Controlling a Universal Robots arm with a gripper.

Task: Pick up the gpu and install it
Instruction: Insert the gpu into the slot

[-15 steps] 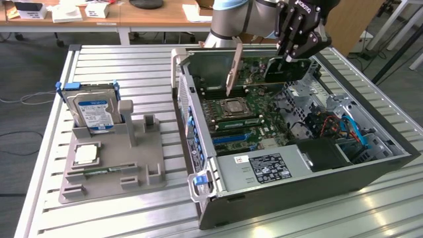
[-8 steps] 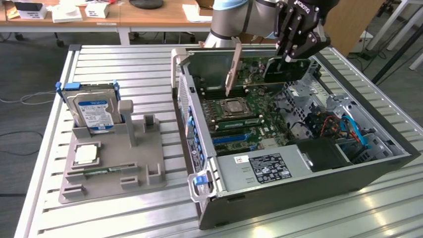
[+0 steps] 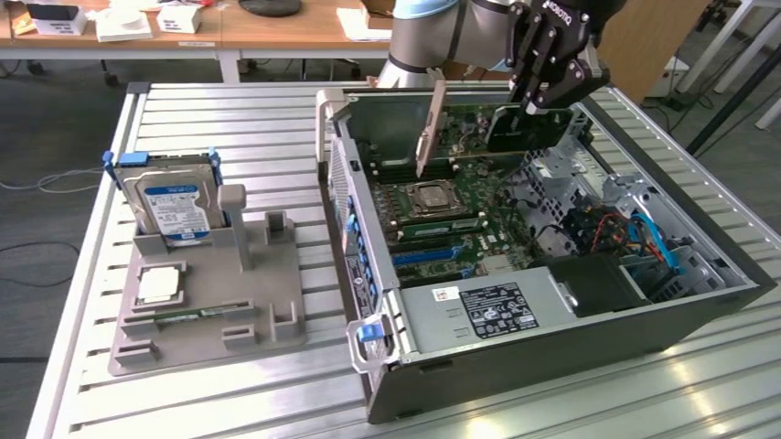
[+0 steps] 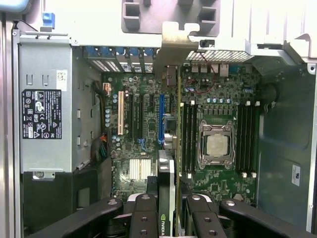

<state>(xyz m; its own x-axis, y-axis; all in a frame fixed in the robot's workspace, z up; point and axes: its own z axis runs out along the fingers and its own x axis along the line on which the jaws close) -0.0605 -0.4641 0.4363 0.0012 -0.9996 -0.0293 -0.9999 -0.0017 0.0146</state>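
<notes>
Our claw [image 3: 544, 96] is clenched on the top edge of the gpu [image 3: 525, 133], holding it upright above the open case [image 3: 550, 343]. We judge the card light, stiff and fragile, best gripped by its edges, not its components. Its bracket [image 3: 429, 123] hangs by the case's rear wall. Beneath lie the motherboard [image 4: 143, 124], its blue slot [image 4: 161, 119], and memory slots [image 4: 189, 139] crowding one side. Farther off, a hard drive [image 3: 177, 206] stands in a tray [image 3: 208, 315] on the table [image 3: 208, 110].
</notes>
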